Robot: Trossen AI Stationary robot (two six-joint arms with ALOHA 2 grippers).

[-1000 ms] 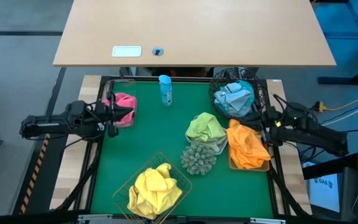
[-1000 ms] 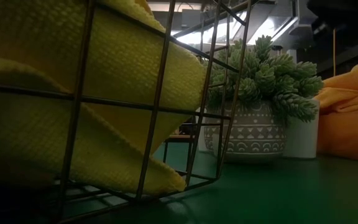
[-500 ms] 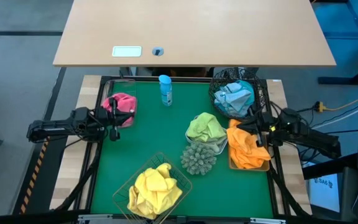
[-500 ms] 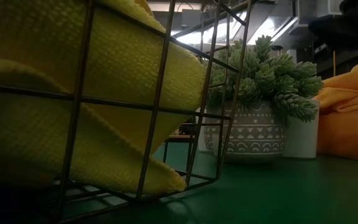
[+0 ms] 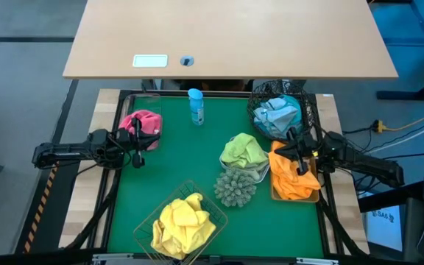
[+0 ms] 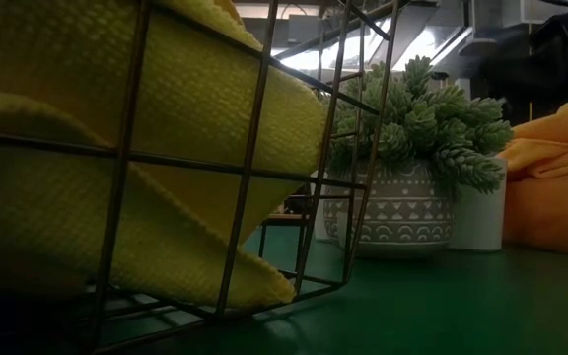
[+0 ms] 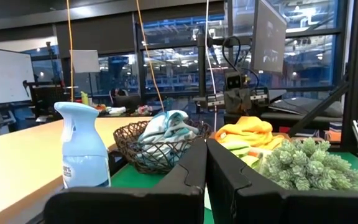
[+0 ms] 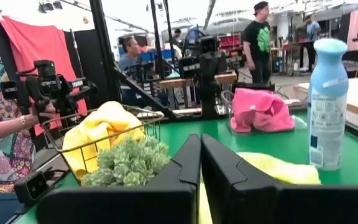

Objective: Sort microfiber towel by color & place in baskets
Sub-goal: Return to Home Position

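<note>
The left tool [image 5: 134, 140] is hanging with fingers pressed together on nothing, just beside the clear bin [image 5: 150, 103] that is holding the pink towel [image 5: 146, 125]. The right tool [image 5: 293, 149], likewise pressed together and empty, is hovering over the orange towel [image 5: 294, 175] in the tan tray [image 5: 294, 199]. Just beyond it the black mesh basket [image 5: 255, 110] is holding the blue towel [image 5: 278, 114], and the white tray [image 5: 260, 174] the green towel [image 5: 243, 151]. Nearest, at the front edge, the gold wire basket [image 5: 164, 202] is carrying the yellow towel [image 5: 181, 222]. No towel is lying loose on the worktop [image 5: 175, 162], so the sorting looks finished, with only the arms' retreat remaining.
</note>
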